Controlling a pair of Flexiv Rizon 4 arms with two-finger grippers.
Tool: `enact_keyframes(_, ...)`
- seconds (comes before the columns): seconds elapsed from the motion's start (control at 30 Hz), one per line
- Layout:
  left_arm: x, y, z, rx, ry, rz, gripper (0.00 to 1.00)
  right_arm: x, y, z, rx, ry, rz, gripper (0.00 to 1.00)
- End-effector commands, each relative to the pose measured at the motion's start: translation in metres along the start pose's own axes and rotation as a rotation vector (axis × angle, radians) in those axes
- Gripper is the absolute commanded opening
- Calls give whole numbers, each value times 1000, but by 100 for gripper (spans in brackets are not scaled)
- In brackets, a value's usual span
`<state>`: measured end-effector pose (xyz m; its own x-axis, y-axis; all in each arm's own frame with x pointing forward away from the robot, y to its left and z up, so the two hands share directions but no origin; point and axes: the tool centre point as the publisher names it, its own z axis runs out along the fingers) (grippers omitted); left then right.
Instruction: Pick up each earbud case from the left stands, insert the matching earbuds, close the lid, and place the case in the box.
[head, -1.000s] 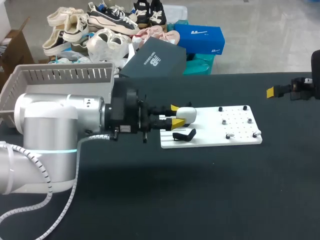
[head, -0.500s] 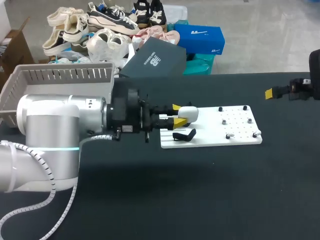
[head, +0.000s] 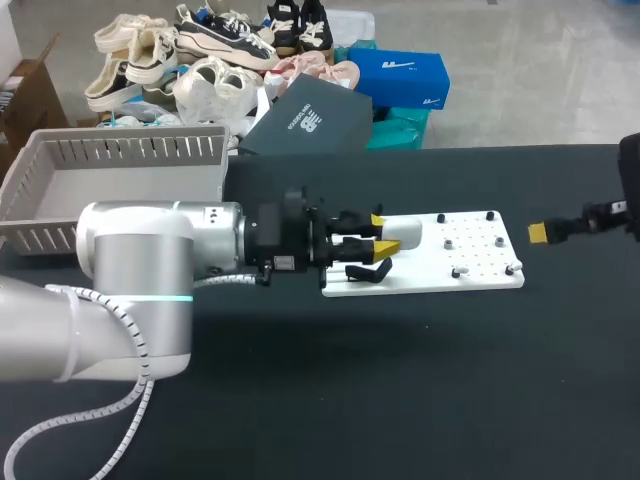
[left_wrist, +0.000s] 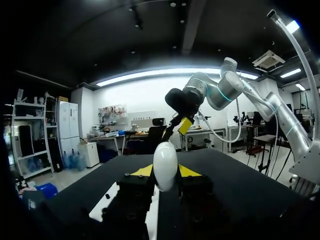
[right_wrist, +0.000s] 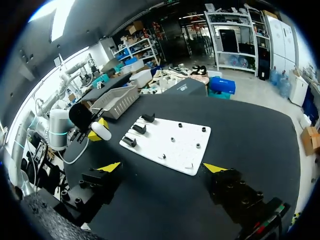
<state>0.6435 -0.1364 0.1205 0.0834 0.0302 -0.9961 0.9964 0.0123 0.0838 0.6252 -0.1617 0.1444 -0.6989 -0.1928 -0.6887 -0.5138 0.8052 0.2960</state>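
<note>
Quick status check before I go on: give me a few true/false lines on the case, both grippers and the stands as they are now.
1. The left gripper is shut on a white earbud case. True.
2. The right gripper holds an earbud. False: its fingers are wide open with nothing between them.
3. The case lies in the grey basket. False: it is in the left gripper, over the left end of the white board.
4. The three black stands on the board are bare. True.
</note>
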Motion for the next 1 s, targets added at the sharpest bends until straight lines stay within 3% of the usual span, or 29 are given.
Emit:
enact_keyframes(0.03,6,7,2,35,-12,-23,0,16,26,-19,21,-13,-28,100)
enact_keyframes(0.43,15,-3,3,56,-14,-81,0,30,54,-5,12,18,-94,100)
enact_keyframes(0.77,16,-7,3,39,0,-73,0,29,87,18,34,78,-106,100)
enact_keyframes(1.0,16,-7,3,39,0,-73,0,22,96,43,40,132,-83,100)
